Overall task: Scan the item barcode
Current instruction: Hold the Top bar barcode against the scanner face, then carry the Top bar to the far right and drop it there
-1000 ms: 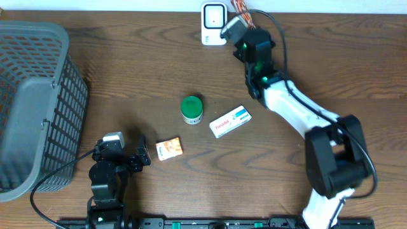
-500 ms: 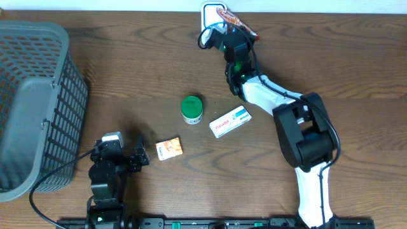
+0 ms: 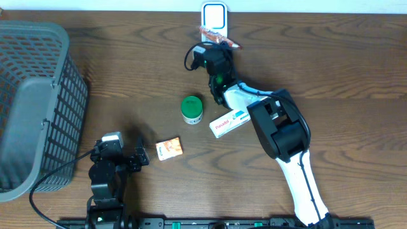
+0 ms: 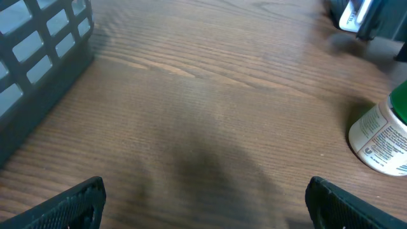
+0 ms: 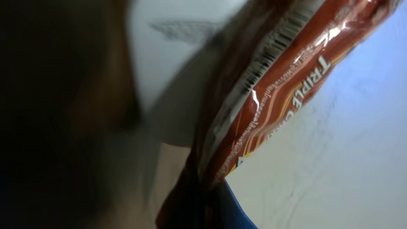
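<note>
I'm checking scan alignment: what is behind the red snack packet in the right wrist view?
The white scanner stands behind the red snack packet, showing left of its barcode. The packet covers the scanner's middle, and its window can be seen to the right of the packet.

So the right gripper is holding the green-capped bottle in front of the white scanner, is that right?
Not quite: the right gripper is holding an orange snack wrapper, not the bottle, in front of the white scanner, as the overhead view shows.
</note>
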Controlling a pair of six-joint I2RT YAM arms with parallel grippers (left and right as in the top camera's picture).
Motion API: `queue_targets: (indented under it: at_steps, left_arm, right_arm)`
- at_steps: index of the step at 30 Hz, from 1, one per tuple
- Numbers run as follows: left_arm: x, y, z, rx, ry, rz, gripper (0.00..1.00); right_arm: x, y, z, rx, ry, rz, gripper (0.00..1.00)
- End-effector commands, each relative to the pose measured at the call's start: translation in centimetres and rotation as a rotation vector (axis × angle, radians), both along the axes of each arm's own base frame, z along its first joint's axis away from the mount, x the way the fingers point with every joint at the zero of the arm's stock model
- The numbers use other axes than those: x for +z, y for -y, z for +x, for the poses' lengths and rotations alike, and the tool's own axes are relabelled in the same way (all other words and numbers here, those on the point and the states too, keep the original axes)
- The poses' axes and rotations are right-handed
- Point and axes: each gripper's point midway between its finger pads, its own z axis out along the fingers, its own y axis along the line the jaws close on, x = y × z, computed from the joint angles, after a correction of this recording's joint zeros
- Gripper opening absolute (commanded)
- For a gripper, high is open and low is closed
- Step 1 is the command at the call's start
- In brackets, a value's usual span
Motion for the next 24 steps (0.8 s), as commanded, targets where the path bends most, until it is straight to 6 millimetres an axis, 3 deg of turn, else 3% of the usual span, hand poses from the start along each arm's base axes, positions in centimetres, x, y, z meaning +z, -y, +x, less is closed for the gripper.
queue_targets:
  at_steps: [1, 7, 15, 19, 24]
  left_arm:
    - [-1.4, -0.1, -0.6, 0.001, -0.053, 0.011, 0.99]
    - [-1.4, -0.1, -0.6, 0.001, -0.053, 0.011, 0.99]
    - [-1.4, -0.1, -0.6, 0.001, -0.052, 0.011, 0.99]
    - [-1.4, -0.1, -0.6, 0.001, -0.052, 0.011, 0.98]
    - [-1.4, -0.1, -0.6, 0.001, -0.053, 0.011, 0.99]
  right_arm:
    - [0.9, 0.4, 0.4, -0.024, 0.021, -0.044, 0.01]
    - [2.7, 1.1, 0.6, -0.047, 0.045, -0.058, 0.01]
    - [10.7, 3.2, 0.8, -0.12, 0.152, 0.026, 0.01]
    - [15.4, 6.0, -0.2, -0.213, 0.175, 0.083, 0.01]
    - [20.3, 13.0, -2.3, -0.455, 0.233, 0.193, 0.01]
